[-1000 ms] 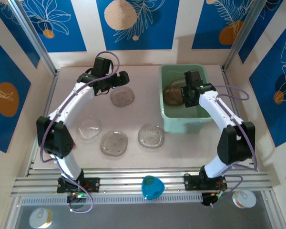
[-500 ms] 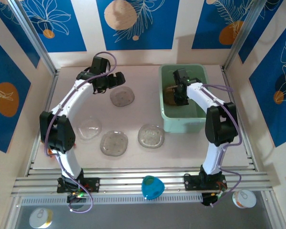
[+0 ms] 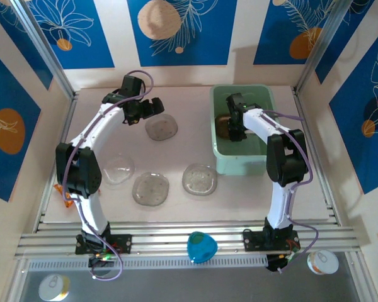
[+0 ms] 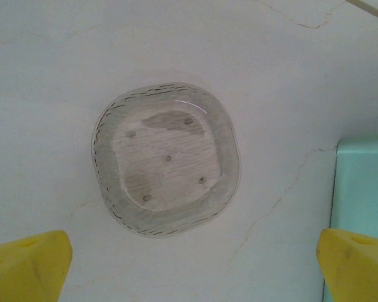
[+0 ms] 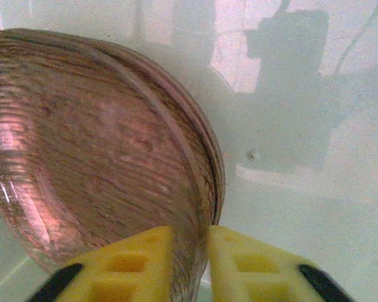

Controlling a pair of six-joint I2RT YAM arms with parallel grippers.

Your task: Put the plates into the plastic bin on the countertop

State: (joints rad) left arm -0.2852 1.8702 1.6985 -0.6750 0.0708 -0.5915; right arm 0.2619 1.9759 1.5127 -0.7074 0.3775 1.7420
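Left gripper (image 3: 150,109) hangs over the far part of the countertop (image 3: 189,151), left of centre, my fingers spread wide. In my left wrist view a clear plate (image 4: 167,168) lies flat between the two yellow tips, touched by neither. The bin (image 3: 242,165) sits by the far right corner; its pale green wall shows at the right edge of that same view, just beside the plate. Right gripper (image 5: 189,236) is down inside the bin at its left side. The yellow pads stand a little apart with the rim of a brown plate (image 5: 101,145) between them; cannot tell whether they press on it. That plate is tilted, with further rims nested close behind it. Three more clear plates (image 3: 151,188) lie in a row nearer the near edge.
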